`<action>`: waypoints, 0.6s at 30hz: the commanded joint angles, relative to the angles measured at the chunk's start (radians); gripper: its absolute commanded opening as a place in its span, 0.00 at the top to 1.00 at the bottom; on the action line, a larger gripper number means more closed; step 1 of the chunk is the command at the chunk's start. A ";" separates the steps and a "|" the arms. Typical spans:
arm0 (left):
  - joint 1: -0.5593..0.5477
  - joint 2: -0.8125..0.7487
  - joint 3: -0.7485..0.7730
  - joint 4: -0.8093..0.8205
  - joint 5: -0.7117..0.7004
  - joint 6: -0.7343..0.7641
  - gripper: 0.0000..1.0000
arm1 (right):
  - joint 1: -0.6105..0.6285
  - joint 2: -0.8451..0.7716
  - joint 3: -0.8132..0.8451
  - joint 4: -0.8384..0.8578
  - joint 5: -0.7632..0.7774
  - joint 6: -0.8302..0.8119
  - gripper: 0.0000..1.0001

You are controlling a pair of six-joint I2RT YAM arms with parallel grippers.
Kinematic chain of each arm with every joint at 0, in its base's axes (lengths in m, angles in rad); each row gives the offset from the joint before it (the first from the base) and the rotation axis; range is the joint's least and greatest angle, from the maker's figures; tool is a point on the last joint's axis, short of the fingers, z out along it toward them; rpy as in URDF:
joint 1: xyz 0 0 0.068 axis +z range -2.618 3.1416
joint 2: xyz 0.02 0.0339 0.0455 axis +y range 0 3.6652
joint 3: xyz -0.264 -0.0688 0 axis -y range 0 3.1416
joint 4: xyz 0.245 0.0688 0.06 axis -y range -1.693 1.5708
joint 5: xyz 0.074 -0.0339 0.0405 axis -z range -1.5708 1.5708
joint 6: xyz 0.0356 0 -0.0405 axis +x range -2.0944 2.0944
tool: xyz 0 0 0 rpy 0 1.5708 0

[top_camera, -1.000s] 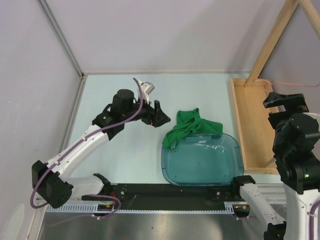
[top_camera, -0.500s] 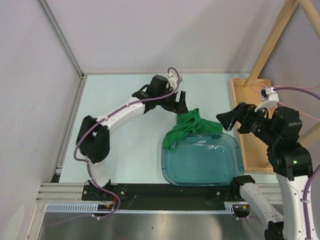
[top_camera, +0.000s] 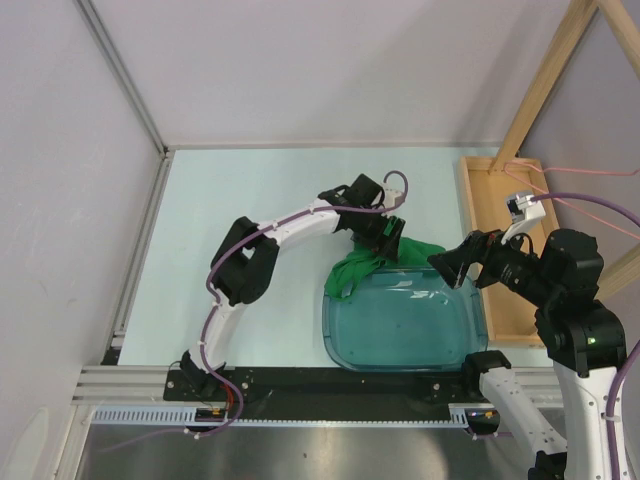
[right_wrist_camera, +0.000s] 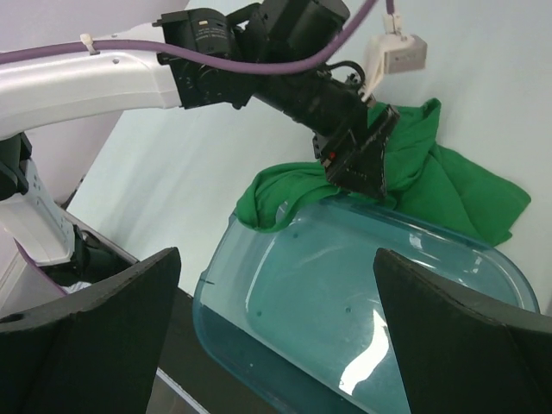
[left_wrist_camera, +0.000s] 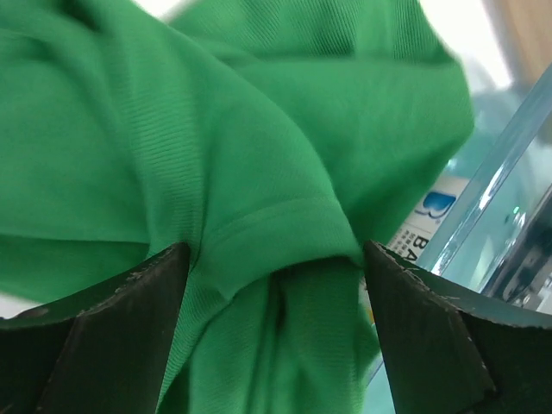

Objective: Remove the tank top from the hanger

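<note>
Left pincer (top_camera: 390, 237) now spread over tank top (top_camera: 352, 270), right pincer (top_camera: 448, 266) nearer tub (top_camera: 335, 340)

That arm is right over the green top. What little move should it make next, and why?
Probably close the left gripper on the bright green soft fabric tank top. Its jaws stand open with a raised fold of the cloth between them, so a pinch there would likely catch it for lifting.
</note>
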 commanded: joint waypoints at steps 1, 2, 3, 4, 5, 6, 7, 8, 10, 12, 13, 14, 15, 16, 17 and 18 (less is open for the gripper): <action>-0.040 0.015 -0.014 -0.044 -0.051 0.052 0.15 | 0.004 -0.010 -0.020 0.000 -0.039 -0.044 0.00; -0.045 0.017 -0.028 -0.046 -0.062 0.058 0.15 | 0.004 -0.012 -0.024 0.004 -0.039 -0.044 0.00; -0.052 0.020 -0.035 -0.046 -0.073 0.060 0.16 | 0.004 -0.013 -0.027 0.003 -0.039 -0.044 0.00; -0.060 0.026 -0.045 -0.046 -0.084 0.062 0.17 | 0.004 -0.013 -0.028 0.003 -0.036 -0.044 0.00; -0.060 0.029 -0.058 -0.046 -0.099 0.059 0.18 | 0.004 -0.018 -0.028 0.000 -0.033 -0.044 0.00; -0.060 0.035 -0.060 -0.044 -0.111 0.056 0.19 | 0.004 -0.019 -0.027 0.001 -0.027 -0.042 0.00; -0.062 0.041 -0.059 -0.046 -0.127 0.057 0.26 | 0.004 -0.022 -0.027 0.000 -0.023 -0.041 0.00; -0.060 0.054 -0.048 -0.046 -0.168 0.060 0.29 | 0.004 -0.029 -0.028 0.000 -0.020 -0.039 0.00; -0.053 0.071 -0.028 -0.052 -0.203 0.062 0.38 | 0.004 -0.033 -0.024 0.003 -0.013 -0.036 0.00; -0.045 0.078 0.001 -0.049 -0.235 0.056 0.46 | 0.004 -0.039 -0.021 0.000 -0.004 -0.033 0.00; -0.036 0.080 0.012 -0.049 -0.251 0.052 0.54 | 0.004 -0.038 -0.014 -0.003 0.000 -0.030 0.00; -0.031 0.078 0.038 -0.048 -0.265 0.054 0.58 | 0.004 -0.038 -0.010 -0.007 0.003 -0.029 0.00; -0.027 0.074 0.052 -0.049 -0.292 0.057 0.68 | 0.006 -0.041 -0.010 -0.008 0.006 -0.027 0.00; -0.016 0.063 0.076 -0.051 -0.308 0.062 0.74 | 0.006 -0.042 -0.005 -0.011 0.009 -0.027 0.00; -0.011 0.054 0.092 -0.055 -0.320 0.072 0.78 | 0.004 -0.045 -0.001 -0.013 0.012 -0.022 0.00; -0.002 0.031 0.110 -0.067 -0.352 0.080 0.85 | 0.006 -0.047 -0.001 -0.013 0.018 -0.021 0.00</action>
